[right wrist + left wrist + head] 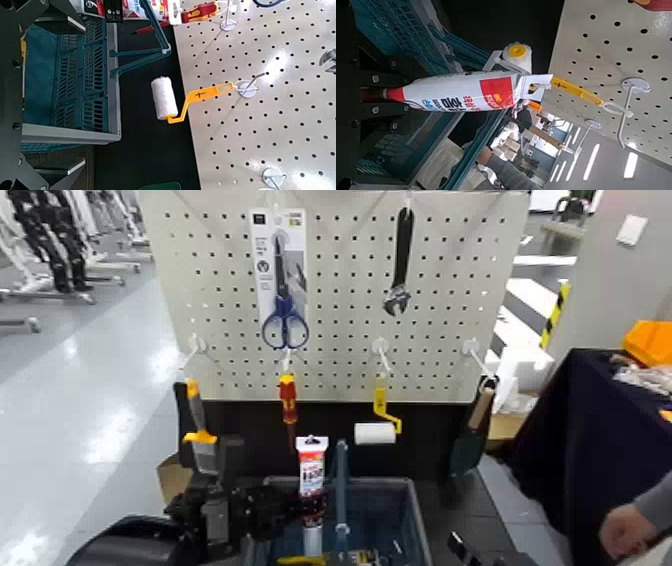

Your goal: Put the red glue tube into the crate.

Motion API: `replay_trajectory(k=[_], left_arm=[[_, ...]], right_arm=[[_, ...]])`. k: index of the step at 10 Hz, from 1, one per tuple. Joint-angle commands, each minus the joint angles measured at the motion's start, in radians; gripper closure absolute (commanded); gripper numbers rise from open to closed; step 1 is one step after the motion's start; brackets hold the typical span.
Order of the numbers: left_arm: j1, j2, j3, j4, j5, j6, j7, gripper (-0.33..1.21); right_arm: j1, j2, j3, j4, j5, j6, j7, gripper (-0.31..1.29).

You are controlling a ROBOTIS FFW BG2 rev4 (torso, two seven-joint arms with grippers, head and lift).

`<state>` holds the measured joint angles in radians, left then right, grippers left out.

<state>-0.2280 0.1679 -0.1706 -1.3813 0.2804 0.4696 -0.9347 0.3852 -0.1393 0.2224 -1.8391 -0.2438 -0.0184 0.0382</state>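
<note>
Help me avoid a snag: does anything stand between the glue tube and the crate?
Nothing visible does: the left pincer holds the tube over the open crate, whose upright handle stands beside it, toward the robot's right.

The crate [413, 508] sits on what looks like a black table [462, 512].

A red-and-white glue tube [312, 475] with a printed label and pale cap stands upright, hanging tab uppermost, above the open crate [413, 508], a blue-grey basket with slotted sides and a raised blue handle, some items inside.
</note>
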Motion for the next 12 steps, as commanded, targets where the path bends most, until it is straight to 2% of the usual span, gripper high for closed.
replay_trajectory(k=[1,6,7,8,9,12], left_arm=[[0.004,0.001,-0.001,0.002,-0.012,0.006,-0.003,1.18],[0.003,0.001,-0.009,0.015,-0.037,0.018,-0.010,1.17],[0.001,0.001,-0.009,0.013,-0.038,0.027,-0.009,0.88],[0.003,-0.001,-0.004,0.011,-0.038,0.023,-0.009,0.30],[0.001,-0.001,-0.001,0.010,-0.038,0.026,-0.010,0.00],[0.001,-0.004,0.011,-0.028,-0.046,0.011,0.002,-0.02]], right_arm=[[0.001,0.000,0.002,0.000,-0.002,0.000,-0.001,0.14],[0.003,-0.002,0.002,0.000,-0.005,0.000,-0.001,0.14],[0.003,-0.002,0.002,0.000,-0.005,0.000,-0.001,0.14],[0.003,-0.003,0.002,-0.002,-0.005,0.000,-0.001,0.14],[0.003,-0.003,0.002,-0.002,-0.005,0.000,-0.001,0.14],[0.006,-0.003,0.002,-0.002,-0.008,0.000,-0.001,0.14]])
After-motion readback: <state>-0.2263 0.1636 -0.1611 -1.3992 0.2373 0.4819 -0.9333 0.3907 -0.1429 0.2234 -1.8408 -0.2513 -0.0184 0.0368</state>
